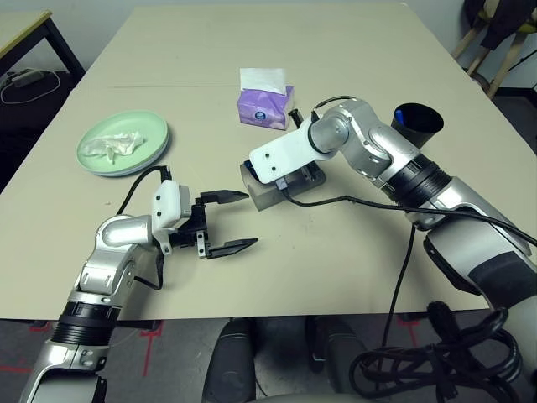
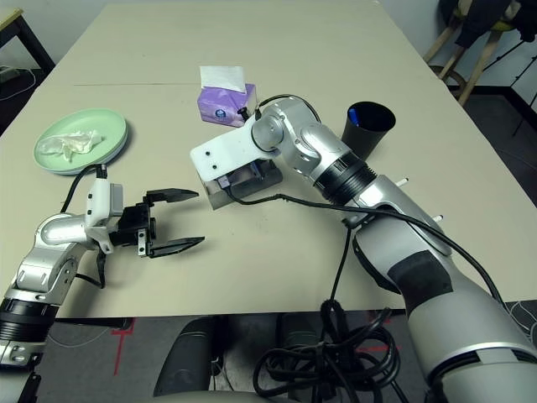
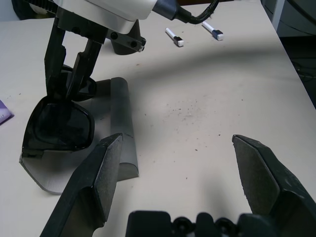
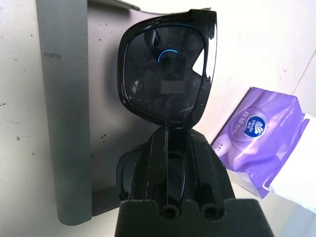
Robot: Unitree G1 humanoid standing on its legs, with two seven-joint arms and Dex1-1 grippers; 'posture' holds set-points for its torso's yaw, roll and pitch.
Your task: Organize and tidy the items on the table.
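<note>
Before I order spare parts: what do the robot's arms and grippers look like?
Both arms are silver metal with black ribbed joint rings and loose black cables. Each wrist carries a white plastic block. The left gripper and the right gripper each have two black fingers, flat and tapering to points.

The glasses case point(image 1: 267, 191) is largely covered by the right arm's white wrist housing point(image 1: 281, 158) in the head views, one lens of the sunglasses point(image 4: 165, 69) is hidden behind the right gripper point(image 4: 170, 148), and the tissue box point(image 4: 261, 143) is cut off by the right wrist picture's edge.
</note>
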